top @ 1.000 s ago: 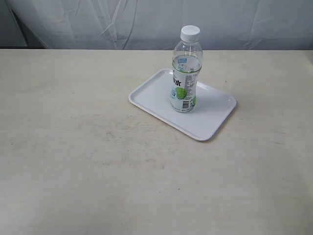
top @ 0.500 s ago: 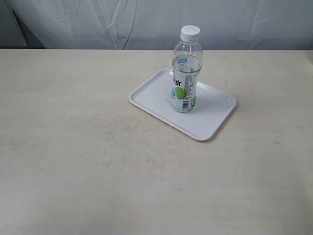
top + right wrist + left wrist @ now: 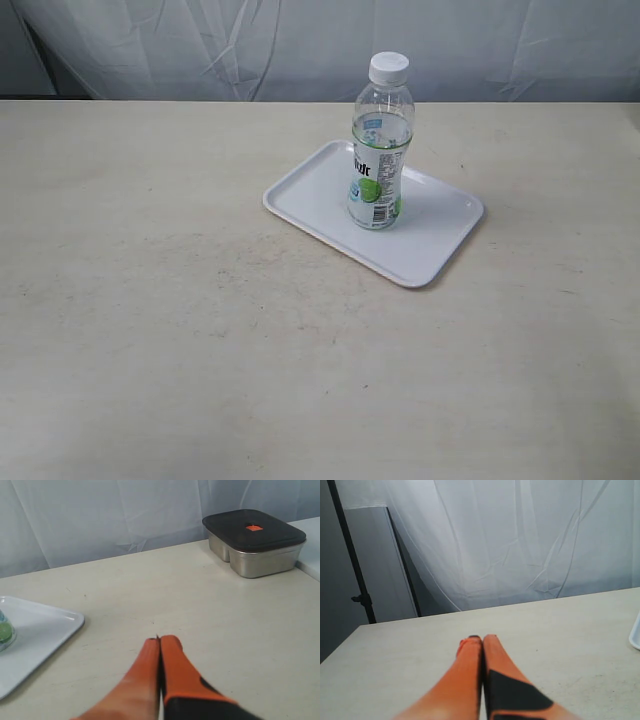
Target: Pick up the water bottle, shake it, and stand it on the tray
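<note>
The water bottle point(image 3: 380, 150) stands upright on the white tray point(image 3: 320, 195) in the exterior view, white cap up, with no gripper near it. Neither arm shows in that view. In the left wrist view my left gripper point(image 3: 481, 639) hovers over bare table with its orange fingers pressed together and empty; a sliver of the tray point(image 3: 635, 635) shows at the frame edge. My right gripper point(image 3: 160, 640) is shut and empty too, away from the tray point(image 3: 45, 630), where only the bottle's base point(image 3: 5, 632) peeks in.
A steel lunch box with a dark lid point(image 3: 252, 540) sits on the table far beyond the right gripper. A white curtain point(image 3: 320, 45) hangs behind the table's back edge. A dark stand pole point(image 3: 352, 560) rises past the table's corner.
</note>
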